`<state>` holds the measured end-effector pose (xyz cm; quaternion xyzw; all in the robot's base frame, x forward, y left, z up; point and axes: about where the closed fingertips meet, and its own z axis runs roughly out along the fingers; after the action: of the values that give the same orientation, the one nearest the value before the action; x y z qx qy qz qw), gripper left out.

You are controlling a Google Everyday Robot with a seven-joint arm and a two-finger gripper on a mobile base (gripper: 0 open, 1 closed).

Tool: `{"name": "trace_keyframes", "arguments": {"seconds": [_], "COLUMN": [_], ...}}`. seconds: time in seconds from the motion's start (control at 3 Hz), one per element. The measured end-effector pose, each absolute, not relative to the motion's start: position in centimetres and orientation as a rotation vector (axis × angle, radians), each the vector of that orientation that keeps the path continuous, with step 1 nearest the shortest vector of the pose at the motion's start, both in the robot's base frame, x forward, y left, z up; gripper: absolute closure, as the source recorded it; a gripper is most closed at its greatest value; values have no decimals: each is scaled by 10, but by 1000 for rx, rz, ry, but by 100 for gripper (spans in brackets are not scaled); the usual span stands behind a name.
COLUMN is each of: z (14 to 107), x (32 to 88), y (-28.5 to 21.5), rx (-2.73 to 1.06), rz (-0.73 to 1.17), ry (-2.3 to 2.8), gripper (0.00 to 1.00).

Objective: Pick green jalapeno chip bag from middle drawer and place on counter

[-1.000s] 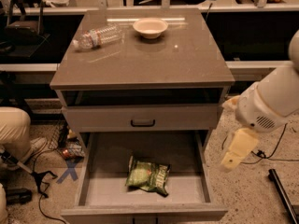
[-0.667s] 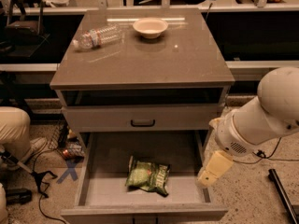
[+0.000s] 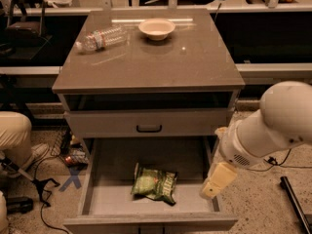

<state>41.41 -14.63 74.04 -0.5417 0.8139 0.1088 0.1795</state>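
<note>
The middle drawer is pulled out wide. Just one thing lies inside it, the green jalapeno chip bag. The bag lies flat on the pale drawer floor, near the middle. Above it, the drawer with the black handle is closed. On the tabletop sit a white bowl and a water bottle lying on its side, both near the back.

The pincer hangs by the right wall of the open drawer. It is to the right of the bag and does not touch it. It is fully open.

The big white arm comes in from the right and bends down, so the pincer points down and left.
</note>
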Motion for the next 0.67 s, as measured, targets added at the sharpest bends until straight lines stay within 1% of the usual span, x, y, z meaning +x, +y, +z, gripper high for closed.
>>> {"name": "trace_keyframes", "arguments": {"seconds": [0.33,0.67], "z": [694,654], "x": [423,442], "y": [-125,-98], "rx": [-1551,-1547], "rz": [263,281], "ry": [2262,2202], "gripper": [0,0]}}
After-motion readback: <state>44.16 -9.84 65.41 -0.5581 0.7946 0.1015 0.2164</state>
